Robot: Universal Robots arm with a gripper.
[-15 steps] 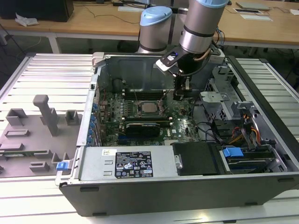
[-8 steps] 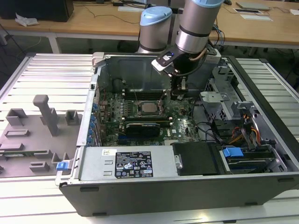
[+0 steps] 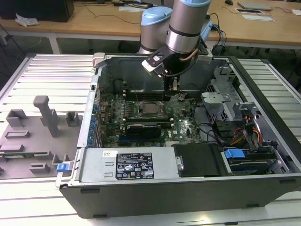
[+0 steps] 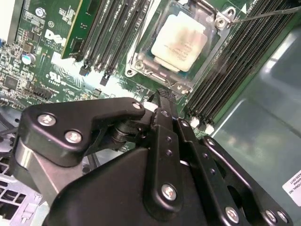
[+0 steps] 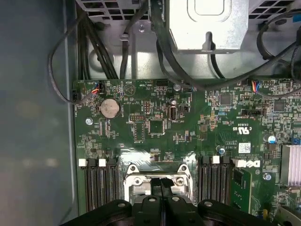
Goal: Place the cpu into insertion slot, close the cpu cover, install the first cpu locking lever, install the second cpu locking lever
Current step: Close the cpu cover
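Cpu, 1 small flat square chip with a pale silver-grey metal face (image 4: 181,42), sits seated in the insertion slot (image 3: 151,108), the 1 square processor socket on the green circuit board (image 5: 141,117). 1 cpu cover, a thin square silver metal frame with a square window (image 4: 143,54), lies flat down around the chip, whose face shows through the window. 1 thin metal rod (image 4: 268,14) runs out from a corner of that frame, over the long black memory slots (image 4: 230,70). These slots stand in 2 banks, 1 on each side of the socket.

1 black gripper (image 4: 161,96) hangs just above the edge of the socket. Its 2 fingers (image 5: 155,188) are pressed together, with nothing seen between them.

In the exterior view, the 1 arm reaches down into 1 open dark grey computer case (image 3: 188,197), which lies on a ribbed grey metal table (image 3: 47,70). Grey plastic fixtures (image 3: 47,115) stand on the table at the exterior view's left, apart from the case.
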